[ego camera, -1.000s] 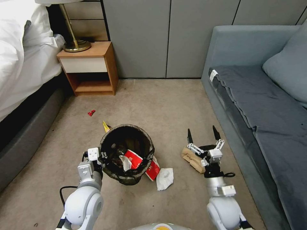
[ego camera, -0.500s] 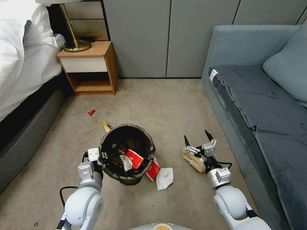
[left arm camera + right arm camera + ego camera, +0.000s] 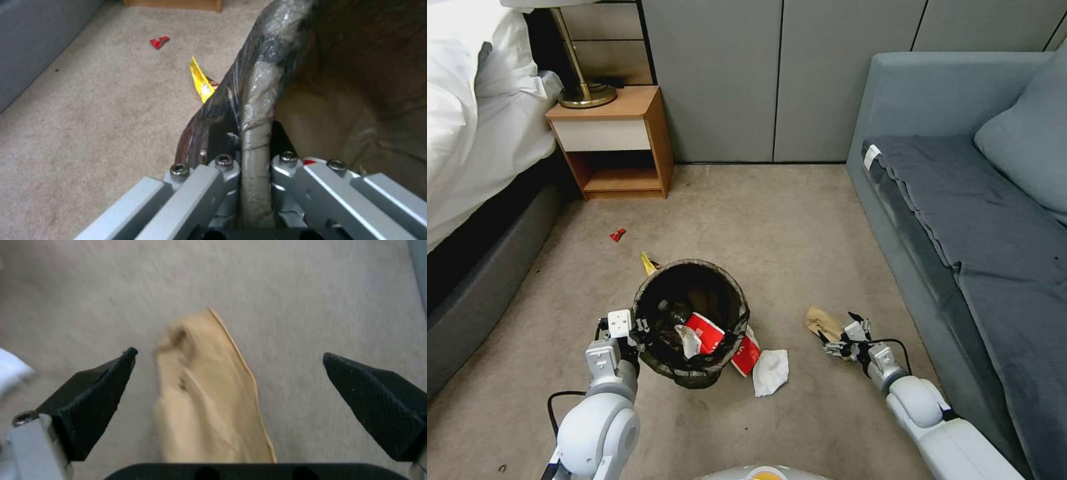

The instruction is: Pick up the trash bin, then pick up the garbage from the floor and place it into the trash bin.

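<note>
Left tool (image 3: pixel 639 328) is clamped closed; right tool (image 3: pixel 842 333) reaches low with fingers spread wide.

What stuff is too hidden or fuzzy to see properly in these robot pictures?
1. Bottom of the bin: head view, dark inside under the red-and-white wrapper.
2. Near end of the paper bag: right wrist view, blurred and cut off by the open right pincer.
3. Yellow wrapper: left wrist view, partly behind the bin's rim, which the left pincer clamps.
</note>
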You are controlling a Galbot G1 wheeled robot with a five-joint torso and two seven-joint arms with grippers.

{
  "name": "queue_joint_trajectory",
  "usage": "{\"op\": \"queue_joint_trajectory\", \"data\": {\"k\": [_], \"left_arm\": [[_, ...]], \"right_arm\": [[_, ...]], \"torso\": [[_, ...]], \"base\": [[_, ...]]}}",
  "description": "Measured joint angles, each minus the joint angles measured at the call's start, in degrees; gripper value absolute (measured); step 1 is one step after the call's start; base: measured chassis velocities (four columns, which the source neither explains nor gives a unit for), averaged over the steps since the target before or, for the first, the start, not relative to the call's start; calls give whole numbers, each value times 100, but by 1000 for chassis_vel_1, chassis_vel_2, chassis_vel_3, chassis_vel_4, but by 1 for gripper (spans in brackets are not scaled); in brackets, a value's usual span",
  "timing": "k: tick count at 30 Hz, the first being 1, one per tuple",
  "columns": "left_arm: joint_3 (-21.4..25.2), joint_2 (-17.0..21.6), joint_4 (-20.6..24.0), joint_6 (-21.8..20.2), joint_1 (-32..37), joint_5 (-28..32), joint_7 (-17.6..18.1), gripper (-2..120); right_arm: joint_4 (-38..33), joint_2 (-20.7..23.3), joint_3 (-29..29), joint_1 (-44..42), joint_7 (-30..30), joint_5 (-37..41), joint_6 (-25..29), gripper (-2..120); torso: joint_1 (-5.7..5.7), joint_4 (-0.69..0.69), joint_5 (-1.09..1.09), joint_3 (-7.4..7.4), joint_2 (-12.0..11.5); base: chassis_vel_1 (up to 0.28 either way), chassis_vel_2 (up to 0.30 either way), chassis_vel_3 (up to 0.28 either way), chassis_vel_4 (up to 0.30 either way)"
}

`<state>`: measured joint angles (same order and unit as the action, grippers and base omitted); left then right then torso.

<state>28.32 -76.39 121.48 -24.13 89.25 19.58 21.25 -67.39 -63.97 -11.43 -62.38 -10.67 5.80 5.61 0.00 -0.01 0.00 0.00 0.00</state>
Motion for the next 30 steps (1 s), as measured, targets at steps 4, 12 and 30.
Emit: {"op": "queue_joint_trajectory", "data": {"k": [4,12,30], "left_arm": [[-1,-17,-6,0,-2,-10,0,0],[-3,-61,-22,4,17,-44,0,0],[-67,-88,-91,5,-56,-49,1,0]], "right_arm": [[692,-157,27,347,-117,-67,229,100],[1674,-512,87,839,-272,-130,474,100],[2110,-771,10,760,-278,-158,809,51]], "torso": [[0,1,0,0,0],[0,1,0,0,0],[0,0,-2,0,0]], "base": [[0,0,0,0],[0,0,0,0],[0,0,0,0]]}}
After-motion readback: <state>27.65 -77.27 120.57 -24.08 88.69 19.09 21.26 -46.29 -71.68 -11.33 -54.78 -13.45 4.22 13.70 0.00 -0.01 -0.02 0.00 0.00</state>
